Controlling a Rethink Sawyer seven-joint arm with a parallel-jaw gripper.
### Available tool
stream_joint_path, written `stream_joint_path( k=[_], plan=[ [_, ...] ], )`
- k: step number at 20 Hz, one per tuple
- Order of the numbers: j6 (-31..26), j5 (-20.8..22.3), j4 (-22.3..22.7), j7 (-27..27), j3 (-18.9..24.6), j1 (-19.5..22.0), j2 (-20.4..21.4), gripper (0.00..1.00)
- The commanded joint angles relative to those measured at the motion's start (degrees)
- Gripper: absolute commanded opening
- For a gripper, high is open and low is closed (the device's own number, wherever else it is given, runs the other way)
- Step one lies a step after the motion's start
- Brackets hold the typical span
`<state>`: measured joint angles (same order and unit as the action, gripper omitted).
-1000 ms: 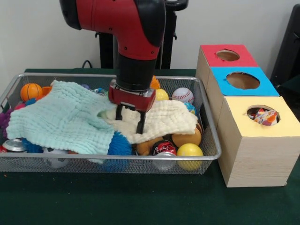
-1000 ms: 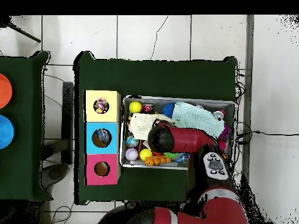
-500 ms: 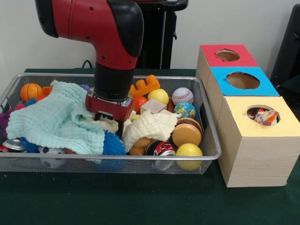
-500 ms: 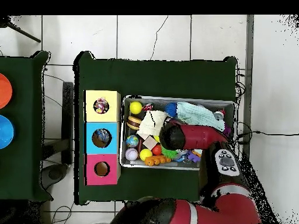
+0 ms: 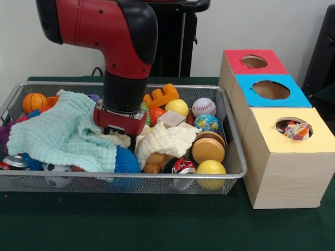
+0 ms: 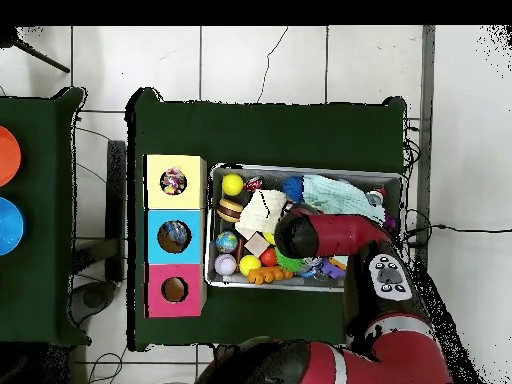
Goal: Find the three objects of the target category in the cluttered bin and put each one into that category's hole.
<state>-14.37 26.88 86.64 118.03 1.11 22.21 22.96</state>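
A robotics lab: behind the gripper point(image 5: 125, 137) a bare white wall point(image 5: 47, 57), below it a green-clothed table point(image 5: 157, 225) on a pale tiled floor point(image 6: 260, 60), cables point(image 6: 440, 228) trailing beside the table

Glossy red arm point(image 5: 99, 23) with black joint bands, red wrist plate.

A green table cover point(image 5: 157, 225) lies beneath the setup. In the overhead view, a second green table point(image 6: 40, 215) at the left edge carries an orange disc point(image 6: 6, 155) and a blue disc point(image 6: 8, 226). White floor tiles point(image 6: 260, 60) surround both.
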Motion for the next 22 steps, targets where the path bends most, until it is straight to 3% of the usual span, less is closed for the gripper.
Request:
stream_joint_path(
  k=[1,5,7,10,15,22],
  plan=[
    [-5.5,7.7,-9.8,-12.2,3.1,4.5,-3.4,1.0],
    [-11.6,4.5,-4.4,-15.3,11.7,8.8,-1.9,1.0],
    [-12.7,0.8,2.8,-12.1,16.1,10.4,0.9,1.0],
    [-15.0,-2.6,10.9,-7.2,18.5,9.9,8.4,1.0],
    [-18.6,-4.7,14.5,-2.4,17.0,6.4,16.8,1.0],
    [-17.8,-5.2,15.8,0.1,15.5,4.1,18.4,1.0]
  ],
)
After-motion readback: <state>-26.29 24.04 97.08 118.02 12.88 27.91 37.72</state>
